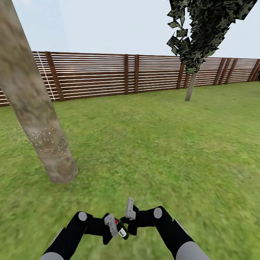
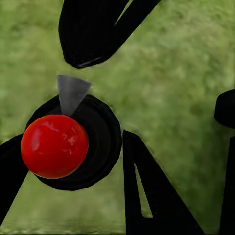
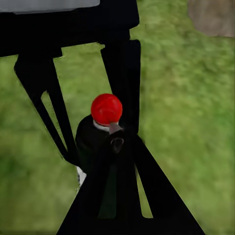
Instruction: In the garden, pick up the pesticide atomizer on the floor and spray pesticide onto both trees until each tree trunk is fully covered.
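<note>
Grass spreads out to a slatted wooden fence (image 1: pixel 90 74). Near left stands a thick tree trunk (image 1: pixel 39 126), speckled white low down. My left gripper (image 1: pixel 112 225) and right gripper (image 1: pixel 129 213) meet low at centre around the red-capped atomizer (image 1: pixel 121 229); which one clamps it I cannot tell. Far right stands the second tree (image 1: pixel 190 85). Driving there could jolt the bottle loose.

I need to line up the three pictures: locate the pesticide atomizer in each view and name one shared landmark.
Head view: pesticide atomizer at bottom centre, between the two grippers.
Left wrist view: seen from above, its red cap left of centre.
Right wrist view: centre, red cap up, against a black finger.
Shared landmark: the red cap over green grass.
</note>
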Robot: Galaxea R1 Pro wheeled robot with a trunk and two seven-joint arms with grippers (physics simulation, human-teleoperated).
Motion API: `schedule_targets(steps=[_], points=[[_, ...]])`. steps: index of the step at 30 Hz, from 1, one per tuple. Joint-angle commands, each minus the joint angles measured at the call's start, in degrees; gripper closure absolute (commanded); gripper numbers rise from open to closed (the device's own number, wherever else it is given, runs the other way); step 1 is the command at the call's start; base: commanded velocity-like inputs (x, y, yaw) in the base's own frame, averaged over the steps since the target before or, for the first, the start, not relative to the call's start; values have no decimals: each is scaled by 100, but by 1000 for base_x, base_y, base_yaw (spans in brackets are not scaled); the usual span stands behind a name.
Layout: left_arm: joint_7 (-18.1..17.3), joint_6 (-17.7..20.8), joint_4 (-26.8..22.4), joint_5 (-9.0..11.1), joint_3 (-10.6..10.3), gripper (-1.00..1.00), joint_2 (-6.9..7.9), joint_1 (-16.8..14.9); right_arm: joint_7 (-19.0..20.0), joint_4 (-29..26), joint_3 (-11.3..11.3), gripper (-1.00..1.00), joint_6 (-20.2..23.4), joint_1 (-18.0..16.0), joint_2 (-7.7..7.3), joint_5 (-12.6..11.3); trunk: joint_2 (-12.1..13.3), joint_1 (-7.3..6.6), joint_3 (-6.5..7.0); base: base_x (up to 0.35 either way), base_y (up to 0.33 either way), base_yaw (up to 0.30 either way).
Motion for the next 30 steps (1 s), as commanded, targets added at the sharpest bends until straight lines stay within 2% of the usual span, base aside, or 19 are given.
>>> schedule_targets(steps=[1,5,10,11,12,13,14,15,16,17,18,19,20,22,23,24,25,27,30], points=[[-6,-1,69,-57,13,100,60,-3,4,-6,-6,100,-46,-2,2,60,-2,-1,-5,0,0,0],[12,-7,222,-88,13,100,615,26,4,-6,-6,100,-44,-2,2,60,-2,-1,-5,0,0,0],[16,-310,422,-80,20,100,1255,47,4,4,-19,100,-50,-2,-11,60,-2,-1,-5,0,0,0],[16,-330,476,-75,27,100,1435,48,4,15,-30,100,-52,-2,-21,60,-2,-1,-5,0,0,0],[21,-336,494,-62,31,100,1552,49,-1,25,-31,-100,-52,-2,-27,60,-2,-1,-5,0,0,0],[37,-332,507,-49,42,100,1639,49,-30,36,-38,-100,-52,-2,-49,60,-2,-1,-5,0,0,0],[152,-325,513,-36,134,100,1682,49,-169,92,-59,-100,-54,2,-164,51,-2,-1,-5,0,0,0],[400,-321,518,-19,380,100,1695,49,-531,258,-130,-100,-60,9,-358,28,-2,-1,-5,0,0,0],[899,-320,553,9,961,100,1646,61,-1324,810,-398,-100,-69,18,-589,-18,-2,-1,-5,0,0,0],[1309,-323,717,76,1475,100,1568,73,-1996,1405,-749,-100,-121,21,-703,-94,-2,-1,-5,0,0,0],[2722,-386,1696,683,3151,100,1418,88,-4382,3056,-1732,-100,-705,29,-916,-233,-2,-1,-5,0,0,0],[3173,-728,2073,932,3617,100,1414,148,-5445,3385,-1900,-100,-990,54,-945,-250,-2,-1,-5,0,0,0],[3364,-999,2232,1030,3797,100,1412,221,-5939,3490,-1965,-100,-1148,95,-952,-256,-2,-1,-5,0,0,0],[4043,-1908,2577,1223,4172,100,1401,459,-7202,3672,-2076,-100,-1838,366,-962,-271,-2,-1,-5,0,0,0],[4306,-2096,2684,1250,4226,100,1401,511,-7484,3695,-2091,-100,-2057,452,-963,-311,-2,-1,-5,0,0,0],[4723,-2269,2900,1271,4274,100,1401,567,-7758,3719,-2103,-100,-2292,564,-964,-510,-2,-1,-5,0,0,0],[5055,-2359,3104,1275,4297,100,1401,612,-7896,3732,-2109,-100,-2413,627,-964,-741,-2,-1,-5,0,0,0],[5403,-2426,3336,1292,4314,100,1410,651,-7994,3736,-2107,-100,-2506,675,-962,-1055,-2,-1,-5,0,0,0],[5534,-2448,3422,1322,4342,100,1406,663,-8019,3744,-2100,-100,-2537,690,-951,-1155,-2,-1,-5,0,0,0]])
